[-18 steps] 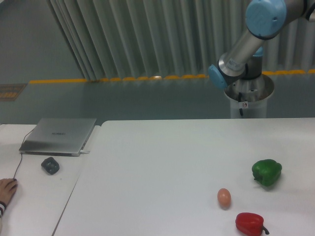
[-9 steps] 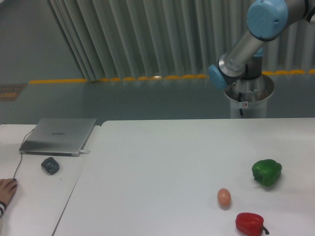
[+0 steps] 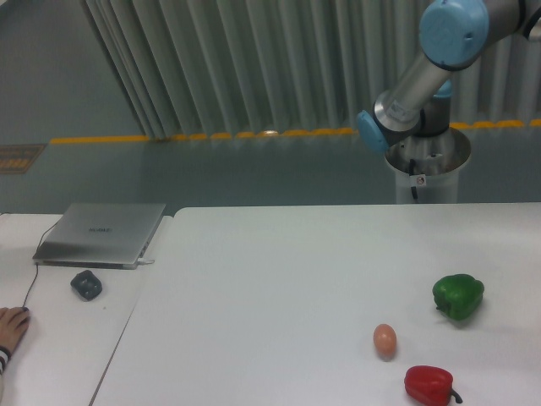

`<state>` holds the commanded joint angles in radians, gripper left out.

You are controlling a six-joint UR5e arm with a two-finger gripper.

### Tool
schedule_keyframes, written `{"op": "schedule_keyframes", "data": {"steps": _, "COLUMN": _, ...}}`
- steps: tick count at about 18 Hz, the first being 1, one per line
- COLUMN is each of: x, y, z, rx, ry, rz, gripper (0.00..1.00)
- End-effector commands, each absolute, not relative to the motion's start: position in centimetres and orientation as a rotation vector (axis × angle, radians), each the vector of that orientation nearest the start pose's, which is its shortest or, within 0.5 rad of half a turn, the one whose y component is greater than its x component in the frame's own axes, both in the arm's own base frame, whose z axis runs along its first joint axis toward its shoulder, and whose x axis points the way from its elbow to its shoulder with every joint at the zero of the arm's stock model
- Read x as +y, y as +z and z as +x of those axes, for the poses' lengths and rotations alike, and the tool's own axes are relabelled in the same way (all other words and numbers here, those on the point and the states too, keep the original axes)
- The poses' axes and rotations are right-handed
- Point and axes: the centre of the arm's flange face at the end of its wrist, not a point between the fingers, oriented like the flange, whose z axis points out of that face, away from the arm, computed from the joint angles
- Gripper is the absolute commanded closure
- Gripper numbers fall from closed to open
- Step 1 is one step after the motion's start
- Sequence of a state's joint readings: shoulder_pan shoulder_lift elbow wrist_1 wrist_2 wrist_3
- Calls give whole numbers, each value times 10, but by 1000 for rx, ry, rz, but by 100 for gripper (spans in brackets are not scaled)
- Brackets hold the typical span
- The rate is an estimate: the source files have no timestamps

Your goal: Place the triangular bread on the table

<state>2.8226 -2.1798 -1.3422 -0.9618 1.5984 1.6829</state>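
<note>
The triangular bread is out of view. The large white table (image 3: 279, 288) fills the lower middle and right of the camera view. Only the arm's silver link and blue joints (image 3: 423, 68) show, at the upper right above the table's far edge. The gripper itself is outside the frame, so its state and what it may hold are hidden.
A green bell pepper (image 3: 458, 296), a brown egg (image 3: 385, 340) and a red bell pepper (image 3: 429, 385) lie at the table's right front. A narrower white desk on the left carries a closed laptop (image 3: 101, 233) and a mouse (image 3: 86, 284). A person's hand (image 3: 10, 328) rests at its left edge.
The arm's upper blue joint has shifted very slightly. Nothing on the table has moved.
</note>
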Motion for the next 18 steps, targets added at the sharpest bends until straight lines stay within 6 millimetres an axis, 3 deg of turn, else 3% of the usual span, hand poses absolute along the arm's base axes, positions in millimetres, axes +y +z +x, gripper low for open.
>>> {"op": "schedule_keyframes", "data": {"steps": 6, "x": 359, "y": 298, "z": -643, "rx": 653, "ry": 363, "rz": -3058, "gripper": 57}}
{"op": "schedule_keyframes", "data": {"steps": 7, "x": 360, "y": 301, "z": -641, "rx": 659, "ry": 346, "rz": -3060, "gripper": 63}}
{"op": "schedule_keyframes", "data": {"steps": 13, "x": 356, "y": 320, "z": -640, "rx": 666, "ry": 270, "rz": -3053, "gripper": 63}}
{"op": "schedule_keyframes", "data": {"steps": 18, "x": 338, "y": 348, "z": -660, "rx": 608, "ry": 219, "rz": -3024, "gripper": 64}}
